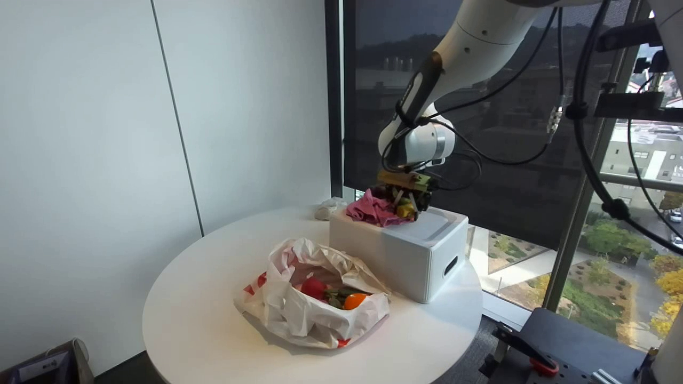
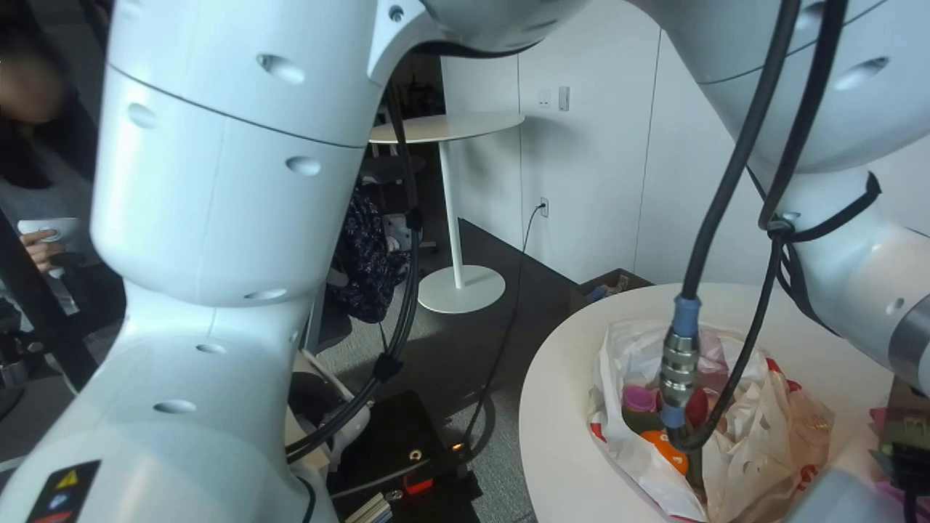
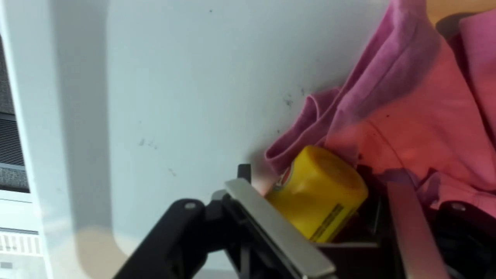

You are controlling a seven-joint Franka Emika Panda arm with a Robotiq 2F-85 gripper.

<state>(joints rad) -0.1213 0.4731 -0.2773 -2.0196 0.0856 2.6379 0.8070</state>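
Observation:
My gripper point(image 3: 321, 182) reaches down over a white box point(image 1: 384, 264), its jaws on either side of a yellow container point(image 3: 321, 190). The container is tilted, with a dark printed strip and a bit of red label showing. In the wrist view the left finger point(image 3: 279, 228) overlaps the container's edge; a dark gap separates the container from the right finger point(image 3: 414, 228). Crumpled pink cloth point(image 3: 422, 116) lies against the container on the box top, partly under the right finger. At the border of an exterior view, only part of the gripper's housing point(image 2: 904, 428) shows.
A white plastic bag point(image 1: 320, 325) stands open on the round table point(image 1: 197, 320), holding a red item point(image 1: 314, 288) and an orange one point(image 1: 355, 301). Behind the box lies a crumpled white thing point(image 1: 331, 207). Cables hang from the arm; a window point(image 1: 597, 256) is beyond the table.

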